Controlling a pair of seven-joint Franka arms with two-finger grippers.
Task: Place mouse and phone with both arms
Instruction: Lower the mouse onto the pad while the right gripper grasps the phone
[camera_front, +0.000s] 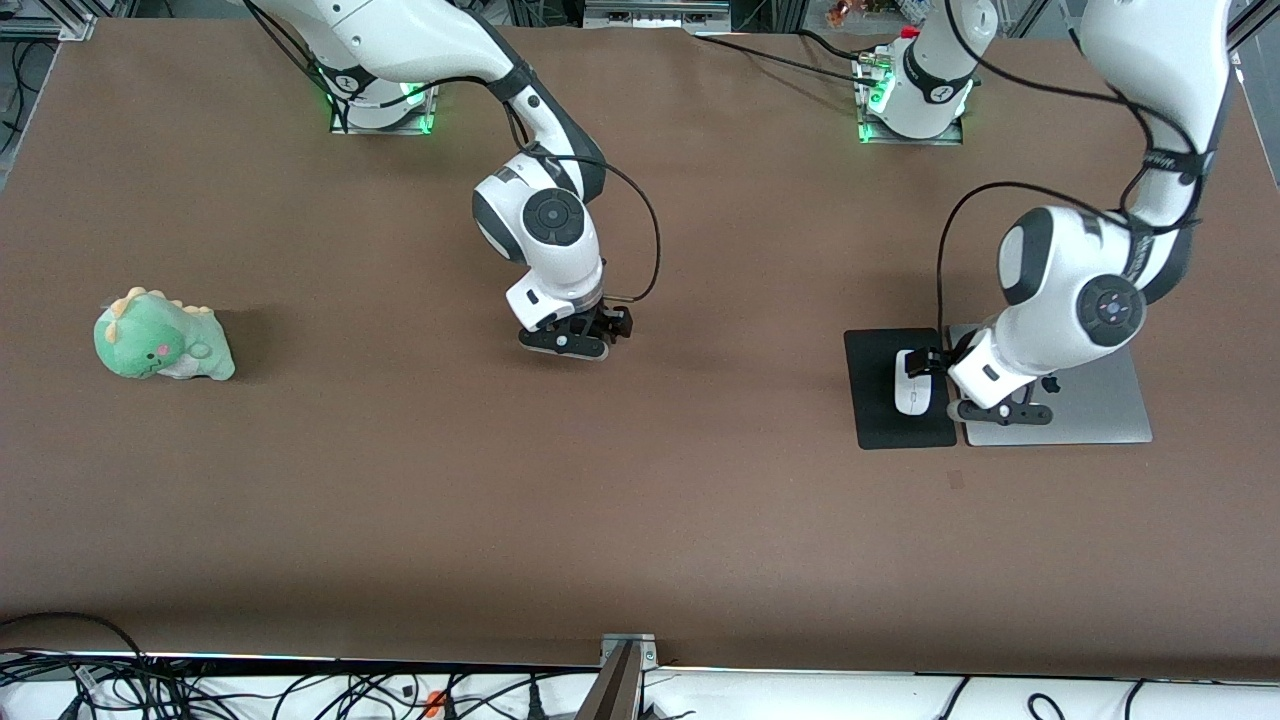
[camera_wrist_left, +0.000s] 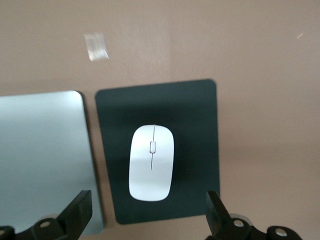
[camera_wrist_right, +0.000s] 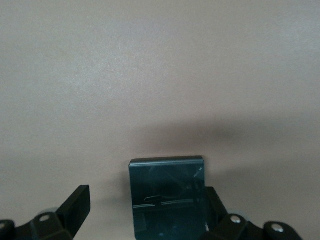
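The white mouse (camera_front: 912, 383) lies on a black pad (camera_front: 880, 415) toward the left arm's end of the table. My left gripper (camera_front: 928, 362) hangs low over it. In the left wrist view the mouse (camera_wrist_left: 151, 162) lies on the pad (camera_wrist_left: 195, 115), and the left gripper (camera_wrist_left: 146, 215) is open and empty, its fingers wide of the mouse. My right gripper (camera_front: 608, 325) is low over the middle of the table. In the right wrist view the black phone (camera_wrist_right: 167, 197) lies flat on the table between the open fingers of the right gripper (camera_wrist_right: 146, 210), close to one finger (camera_wrist_right: 215, 202). The front view hides the phone.
A closed silver laptop (camera_front: 1095, 400) lies beside the pad and also shows in the left wrist view (camera_wrist_left: 42, 155). A green plush dinosaur (camera_front: 160, 340) sits toward the right arm's end of the table. A small tape patch (camera_wrist_left: 96, 46) is stuck on the brown table (camera_front: 640, 520).
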